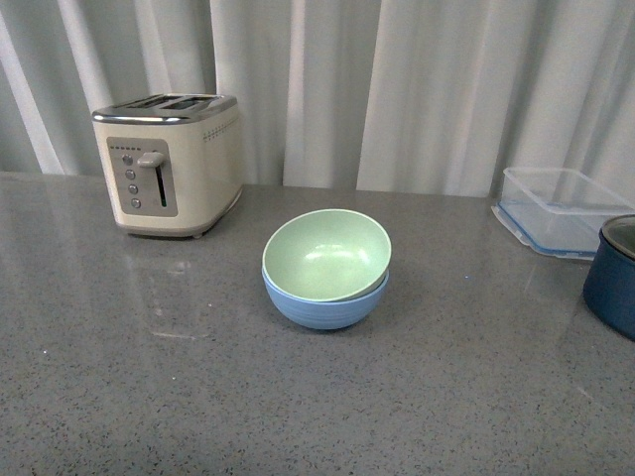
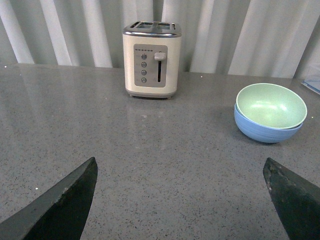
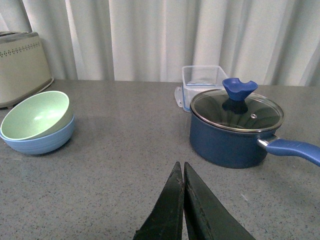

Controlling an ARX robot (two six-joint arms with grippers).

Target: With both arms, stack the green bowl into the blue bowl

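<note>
The green bowl (image 1: 325,255) is seen nested inside the blue bowl (image 1: 324,305), tilted slightly so that its rim rides higher on one side. The pair stands near the middle of the grey speckled tabletop (image 1: 149,387), well apart from every edge. Neither bowl is touched by any arm, and no arm is seen in the front view.

A cream toaster (image 1: 171,164) is placed toward the far left of the tabletop, close to the white curtain (image 1: 397,89) behind the far edge. At the far right edge a clear blue-rimmed container (image 1: 561,210) is found, with a dark navy pot (image 1: 613,278) just in front of it. In the right wrist view the pot is shown carrying a glass lid (image 3: 236,111) with a blue knob (image 3: 239,88).

The left gripper (image 2: 180,200) is held above bare tabletop with its fingers (image 2: 65,202) spread wide apart and nothing between them. The right gripper (image 3: 183,200) is held above bare tabletop as well, its fingers (image 3: 172,205) pressed together with nothing clamped between them. Both bowls are seen well ahead of each gripper.
</note>
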